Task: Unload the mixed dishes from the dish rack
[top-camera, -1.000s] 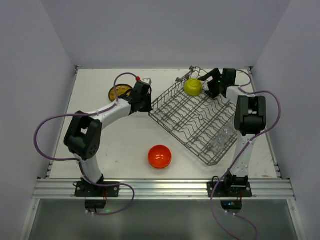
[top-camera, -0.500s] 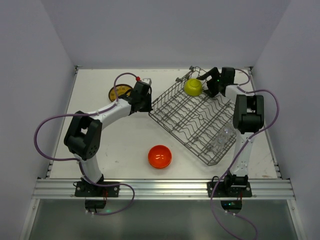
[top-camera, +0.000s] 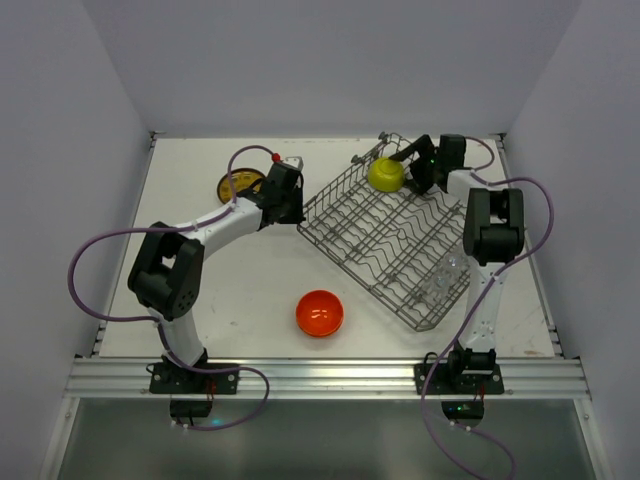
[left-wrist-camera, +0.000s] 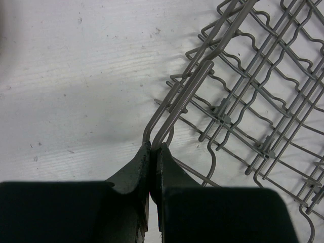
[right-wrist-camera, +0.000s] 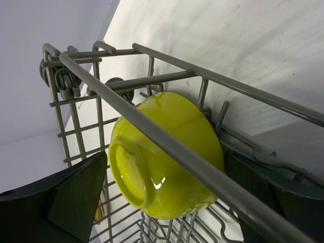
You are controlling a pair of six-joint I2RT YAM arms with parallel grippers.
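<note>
The left gripper (left-wrist-camera: 152, 150) has its fingers pinched shut on the left corner wire of the grey dish rack (top-camera: 390, 240). The right gripper (right-wrist-camera: 169, 187) is spread wide around a yellow-green bowl (right-wrist-camera: 172, 114) tilted in the rack's far corner. An orange bowl (top-camera: 320, 313) sits outside the rack's near side.

The grey wire dish rack (top-camera: 385, 240) sits on the table right of centre, turned diagonally, its wavy dividers mostly bare. In its far corner 1 yellow-green bowl (top-camera: 386, 176) lies tipped on its side against the raised side wires, foot ring showing. Small clear glasses (top-camera: 443, 278) cluster in the rack's near right end; their count is unclear. 1 glossy orange bowl (top-camera: 320, 312) stands upright on the table, near and left of the rack. A brown-and-yellow patterned plate (top-camera: 237, 186) lies flat at far left, partly hidden.
</note>
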